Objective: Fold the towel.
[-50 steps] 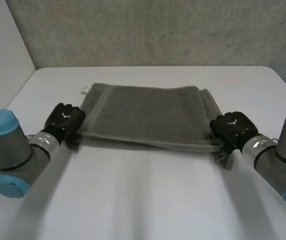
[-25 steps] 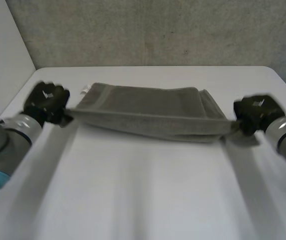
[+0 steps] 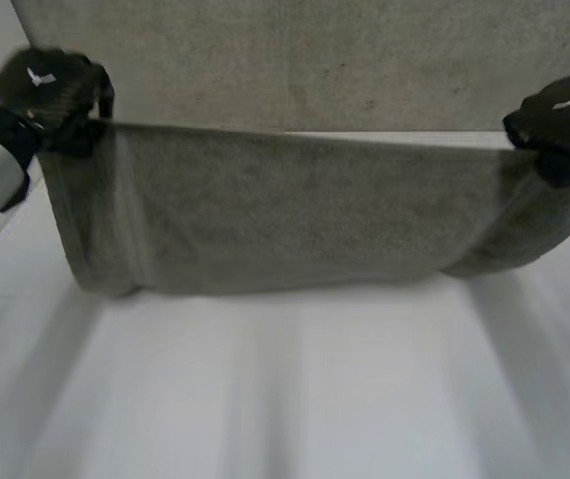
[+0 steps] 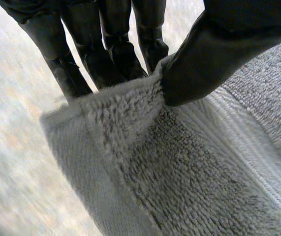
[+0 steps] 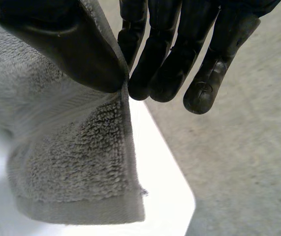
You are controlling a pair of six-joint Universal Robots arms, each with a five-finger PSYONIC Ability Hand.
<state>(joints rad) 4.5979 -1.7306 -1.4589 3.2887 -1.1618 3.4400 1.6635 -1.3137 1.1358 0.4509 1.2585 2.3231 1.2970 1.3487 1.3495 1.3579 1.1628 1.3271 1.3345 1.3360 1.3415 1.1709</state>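
Observation:
A grey towel [image 3: 294, 215] hangs stretched in the air between my two hands, its lower edge near the white table [image 3: 294, 389]. My left hand [image 3: 45, 85] holds the towel's upper left corner, and in the left wrist view the thumb [image 4: 214, 54] pinches the towel [image 4: 179, 182] against the fingers [image 4: 106, 49]. My right hand [image 3: 559, 115] holds the upper right corner. In the right wrist view its thumb [image 5: 66, 42] presses the towel [image 5: 66, 162] against the fingers [image 5: 170, 59]. Both hands are shut on the cloth.
A grey concrete wall [image 3: 344, 60] rises behind the table. The table's corner [image 5: 174, 196] shows below the right hand, with grey floor [image 5: 248, 162] beyond it.
Both hands closed on the towel's near corners, then lifted up and apart. The towel rose off the table and now hangs spread between them.

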